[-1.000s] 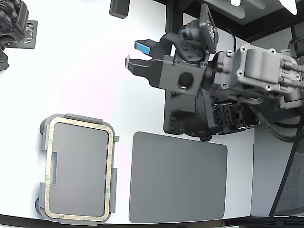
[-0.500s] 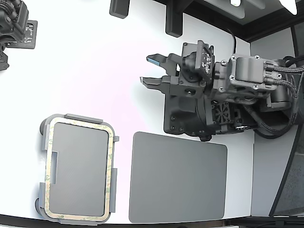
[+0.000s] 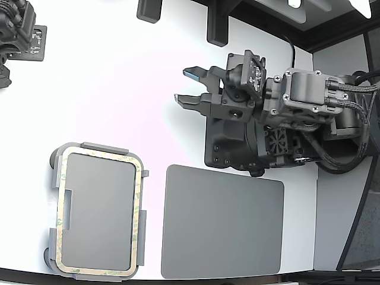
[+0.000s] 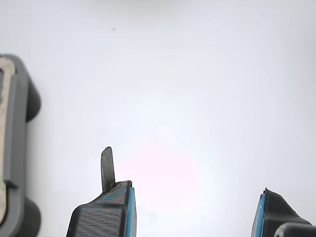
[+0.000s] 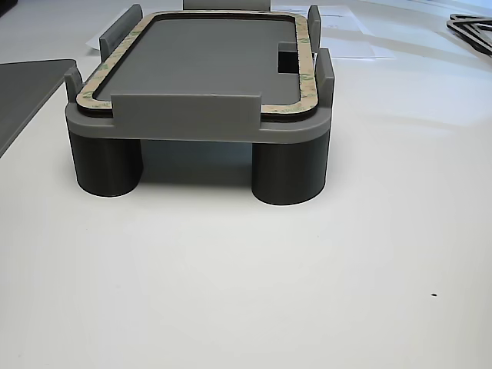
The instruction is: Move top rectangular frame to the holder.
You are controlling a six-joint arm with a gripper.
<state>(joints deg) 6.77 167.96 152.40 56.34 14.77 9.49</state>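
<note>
End effector [image 3: 187,86] spread apart, empty, frame [image 3: 138,205] seated in holder [image 3: 101,148].
Your risk: sweeping toward 8 o'clock could knock the holder across the surface [image 3: 107,83].

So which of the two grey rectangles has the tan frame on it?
The raised tray at the exterior view's left; the flat mat beside it is bare.
</note>
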